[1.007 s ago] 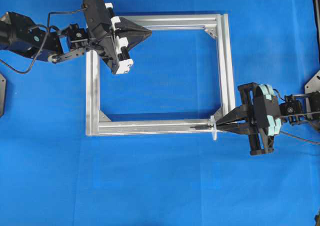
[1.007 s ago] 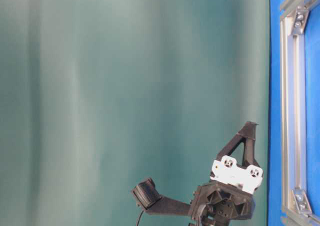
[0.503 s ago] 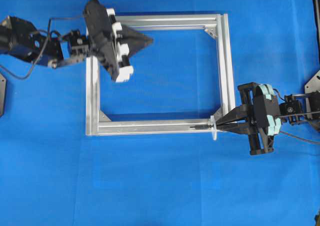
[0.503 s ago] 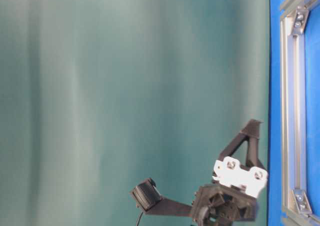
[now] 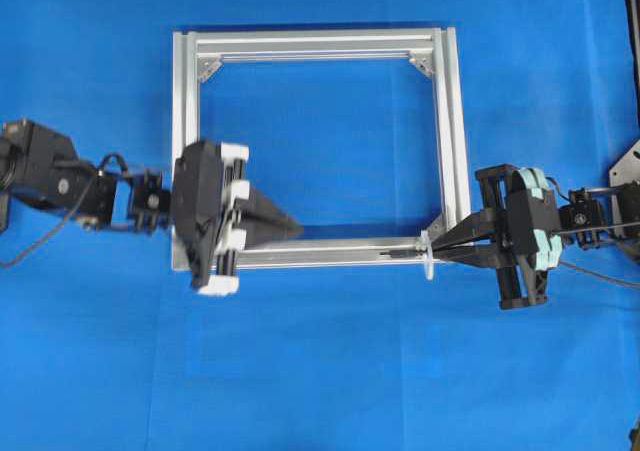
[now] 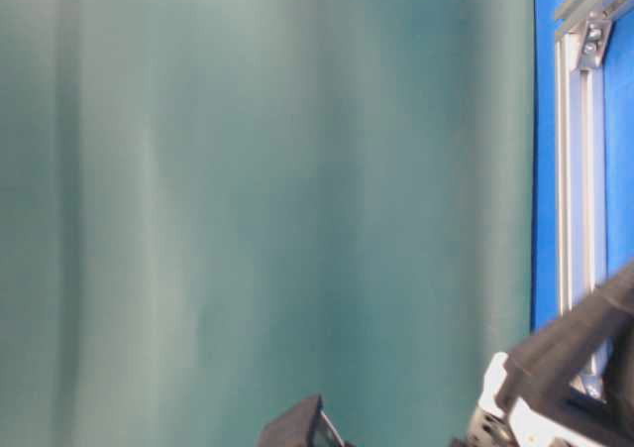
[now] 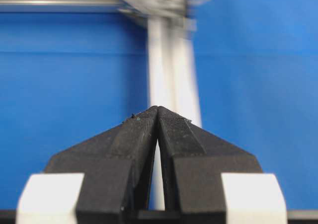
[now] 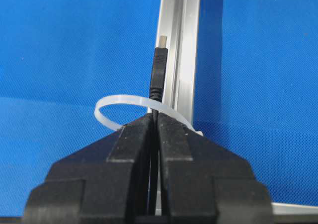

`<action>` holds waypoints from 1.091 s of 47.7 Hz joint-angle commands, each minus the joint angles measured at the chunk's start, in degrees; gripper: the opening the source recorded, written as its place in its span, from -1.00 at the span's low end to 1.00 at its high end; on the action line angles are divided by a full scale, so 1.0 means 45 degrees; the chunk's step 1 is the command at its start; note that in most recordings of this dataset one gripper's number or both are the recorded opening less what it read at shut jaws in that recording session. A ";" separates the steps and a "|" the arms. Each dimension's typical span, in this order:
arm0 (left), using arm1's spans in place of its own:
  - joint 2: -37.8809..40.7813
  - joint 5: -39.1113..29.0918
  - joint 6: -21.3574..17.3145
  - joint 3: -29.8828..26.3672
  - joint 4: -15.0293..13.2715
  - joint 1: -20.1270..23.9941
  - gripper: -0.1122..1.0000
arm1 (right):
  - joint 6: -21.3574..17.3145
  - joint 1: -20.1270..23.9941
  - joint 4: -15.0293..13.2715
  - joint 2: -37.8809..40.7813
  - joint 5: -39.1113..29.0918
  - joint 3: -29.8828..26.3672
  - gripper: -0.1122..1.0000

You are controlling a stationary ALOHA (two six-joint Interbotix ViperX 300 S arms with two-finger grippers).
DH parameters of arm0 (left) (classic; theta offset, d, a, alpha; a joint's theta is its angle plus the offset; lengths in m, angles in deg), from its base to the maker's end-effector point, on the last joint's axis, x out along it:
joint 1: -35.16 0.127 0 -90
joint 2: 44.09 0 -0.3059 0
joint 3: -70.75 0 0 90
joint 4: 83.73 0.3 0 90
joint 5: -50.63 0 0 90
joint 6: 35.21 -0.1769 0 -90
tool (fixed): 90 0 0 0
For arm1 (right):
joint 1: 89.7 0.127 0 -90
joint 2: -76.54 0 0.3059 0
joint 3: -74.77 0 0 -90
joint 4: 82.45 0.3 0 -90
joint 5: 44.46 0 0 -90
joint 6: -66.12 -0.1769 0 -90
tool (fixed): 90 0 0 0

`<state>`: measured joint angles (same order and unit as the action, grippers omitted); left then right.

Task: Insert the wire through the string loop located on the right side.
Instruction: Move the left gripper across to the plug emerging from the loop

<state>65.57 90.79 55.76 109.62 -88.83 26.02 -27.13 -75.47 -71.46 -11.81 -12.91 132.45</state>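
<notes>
We see the wire (image 8: 158,77) threaded through the string loop (image 8: 112,105) at the frame's (image 5: 320,43) lower right corner, right gripper (image 8: 155,118) jaws pinching it. Left gripper (image 5: 295,228) jaws closed, empty, over the lower rail.

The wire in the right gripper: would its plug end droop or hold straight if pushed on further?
The wire probably holds straight: only a short length juts past the right gripper, and it shows no sag. Its moulded plug looks stiff. The string loop around it seems thin, likely to flex if nudged.
</notes>
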 commanded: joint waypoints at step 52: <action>0.1953 -0.4414 -0.0195 -0.6738 0.0020 0.0410 -0.80 | -0.0020 -0.0020 0.0020 -0.0078 0.0078 -0.0273 -0.86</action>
<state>74.71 72.34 55.05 82.46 -88.83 27.51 -27.22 -75.47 -71.46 -11.81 -12.91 132.27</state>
